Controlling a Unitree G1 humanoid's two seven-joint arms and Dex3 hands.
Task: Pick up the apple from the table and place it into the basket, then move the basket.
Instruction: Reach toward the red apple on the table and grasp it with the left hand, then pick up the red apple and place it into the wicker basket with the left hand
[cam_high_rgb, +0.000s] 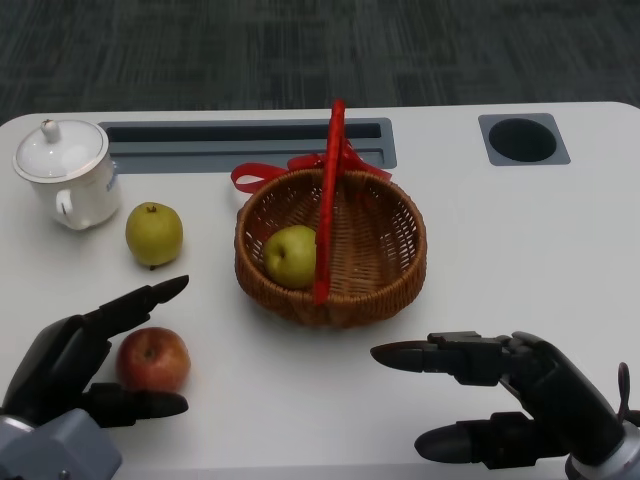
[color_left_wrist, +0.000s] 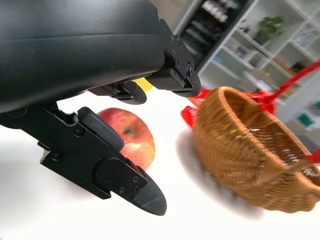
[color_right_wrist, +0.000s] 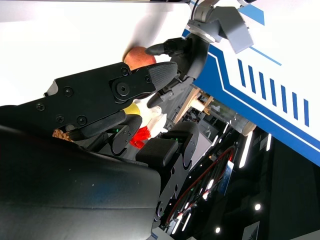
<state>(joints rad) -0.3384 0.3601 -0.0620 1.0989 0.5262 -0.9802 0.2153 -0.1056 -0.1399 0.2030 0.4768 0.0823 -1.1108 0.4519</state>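
A red apple lies on the white table at the lower left, also seen as the apple in the left wrist view. My left hand is spread around it, fingers apart on either side, not closed on it. A wicker basket with a red handle and red ribbon stands mid-table, holding a green fruit. In the left wrist view the basket sits beyond the apple. My right hand hovers open at the lower right, in front of the basket, holding nothing.
A second green fruit sits left of the basket. A white lidded cup stands at the far left. A grey slot and a round hole lie along the table's far edge.
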